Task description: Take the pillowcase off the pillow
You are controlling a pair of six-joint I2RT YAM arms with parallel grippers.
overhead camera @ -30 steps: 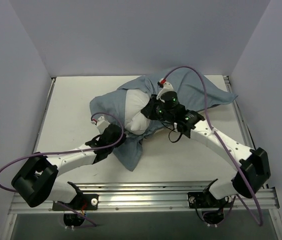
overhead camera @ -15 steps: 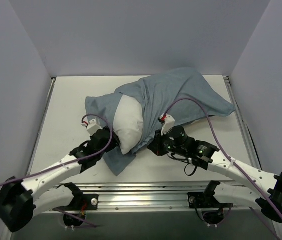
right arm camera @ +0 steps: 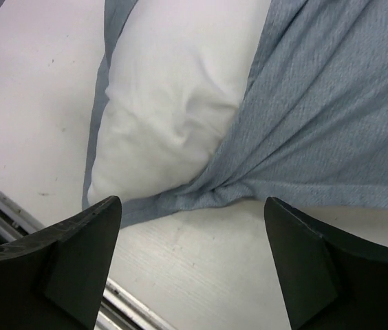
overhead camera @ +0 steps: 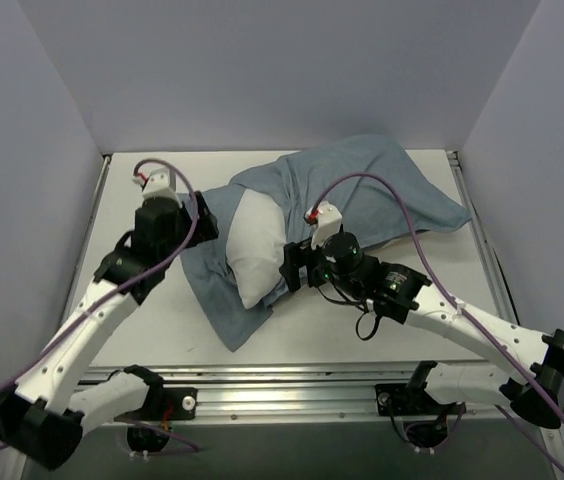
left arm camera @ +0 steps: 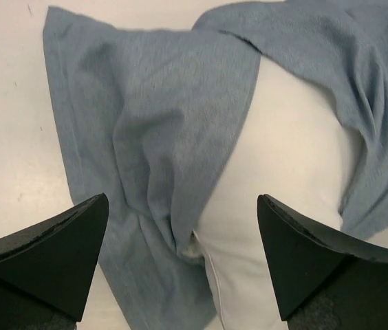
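The blue-grey pillowcase lies across the middle and back right of the table and covers most of the pillow. The pillow's white near end sticks out of the cover's open mouth. A flap of the pillowcase lies flat under and to the left of that end. My left gripper hovers open beside that flap; in the left wrist view the pillowcase and pillow lie below its empty fingers. My right gripper stands open just right of the bare pillow end, over the table, with the pillow and the pillowcase ahead of it.
The white table is walled in at the left, back and right. A metal rail runs along its near edge, close below the right gripper. Purple cables loop over both arms.
Both grippers have opened and let go of the cloth. The left arm has swung up and back to the left. The right gripper shifted toward the table's near edge. The pillow and cover lie still.
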